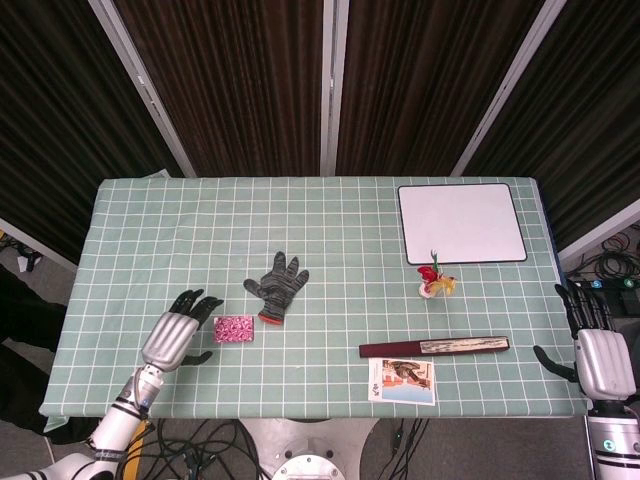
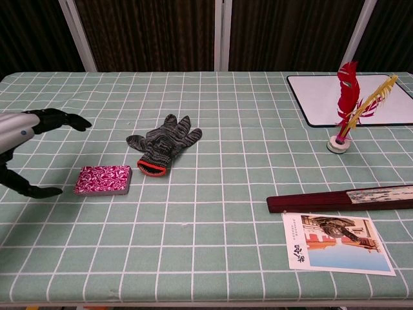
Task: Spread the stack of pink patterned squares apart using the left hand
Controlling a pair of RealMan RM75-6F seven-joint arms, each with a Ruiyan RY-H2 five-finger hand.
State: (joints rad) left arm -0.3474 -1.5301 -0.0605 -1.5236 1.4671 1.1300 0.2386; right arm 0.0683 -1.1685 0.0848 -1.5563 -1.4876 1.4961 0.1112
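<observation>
One stack of pink patterned squares [image 1: 234,328] lies flat on the green checked tablecloth [image 1: 180,230], toward the front-left part of the table, edges aligned, nothing touching it. In the chest view it reads as a neat block [image 2: 102,179] with a visible side thickness.

Left hand [image 1: 178,332] sits just to the left of the stack, fingers apart and extended, thumb splayed off to the side, holding nothing. Chest view shows the same hand [image 2: 29,145] entering from the left edge: fingers [image 2: 61,120] reach out above the cloth, thumb low near the cloth beside the stack's left edge. Small gap between thumb tip and stack, no contact that I can see.

Right hand [image 1: 592,345] is off the right edge of the table in the head view, fingers straight and spread, holding nothing. Not visible in the chest view.

Other items:
- grey knit glove [image 1: 276,286] with an orange cuff, just behind and right of the stack, separate from it.
- closed folding fan [image 1: 434,347] lying lengthwise at front right.
- picture card [image 1: 401,381] just in front of the fan, near the table's front edge.
- shuttlecock [image 2: 348,106] with red and yellow feathers standing upright on its base, right of centre.
- whiteboard [image 1: 461,222] flat at the back right corner, black-bordered, behind the shuttlecock.
</observation>
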